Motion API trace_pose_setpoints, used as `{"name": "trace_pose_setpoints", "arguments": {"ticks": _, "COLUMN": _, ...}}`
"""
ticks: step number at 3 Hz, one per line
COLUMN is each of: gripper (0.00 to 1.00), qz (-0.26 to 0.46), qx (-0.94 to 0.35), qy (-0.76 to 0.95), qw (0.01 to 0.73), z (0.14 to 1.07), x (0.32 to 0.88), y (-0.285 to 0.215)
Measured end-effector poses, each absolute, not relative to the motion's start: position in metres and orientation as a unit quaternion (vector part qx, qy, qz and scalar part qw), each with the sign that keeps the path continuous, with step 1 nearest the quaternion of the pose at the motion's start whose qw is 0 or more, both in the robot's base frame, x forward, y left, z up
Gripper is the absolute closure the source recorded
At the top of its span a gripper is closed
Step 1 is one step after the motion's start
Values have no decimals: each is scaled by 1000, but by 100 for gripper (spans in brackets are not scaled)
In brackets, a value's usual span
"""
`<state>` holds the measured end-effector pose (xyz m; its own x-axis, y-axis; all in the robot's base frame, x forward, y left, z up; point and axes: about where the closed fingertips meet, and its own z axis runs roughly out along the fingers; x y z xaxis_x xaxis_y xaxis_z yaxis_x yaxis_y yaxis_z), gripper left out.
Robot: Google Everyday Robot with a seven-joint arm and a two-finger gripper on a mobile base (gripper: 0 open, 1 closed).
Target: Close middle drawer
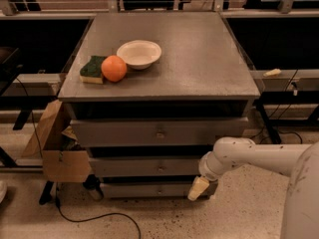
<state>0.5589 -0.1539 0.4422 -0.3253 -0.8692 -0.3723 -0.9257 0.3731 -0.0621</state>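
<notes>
The middle drawer (pixel 149 167) is a wide grey metal front with a small round knob (pixel 160 169), second of three under the grey cabinet top. It stands out a little, less than the top drawer (pixel 154 132) above it. My white arm comes in from the lower right. My gripper (pixel 198 188) hangs low at the drawers' right end, in front of the bottom drawer (pixel 144 189) and just below the middle drawer's right corner. Its pale fingertips point down and left.
On the cabinet top (pixel 199 63) are a white bowl (pixel 139 53), an orange (pixel 114 68) and a green and yellow sponge (pixel 92 69). An open cardboard box (pixel 57 151) leans at the cabinet's left. A black cable (pixel 99 218) lies on the speckled floor.
</notes>
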Motion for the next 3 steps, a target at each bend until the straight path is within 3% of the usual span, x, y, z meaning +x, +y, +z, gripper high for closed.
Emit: {"name": "trace_pose_setpoints", "arguments": {"ticks": 3, "gripper": 0, "qz": 107, "qx": -546, "qy": 812, "qw": 177, "z": 459, "x": 545, "y": -172}}
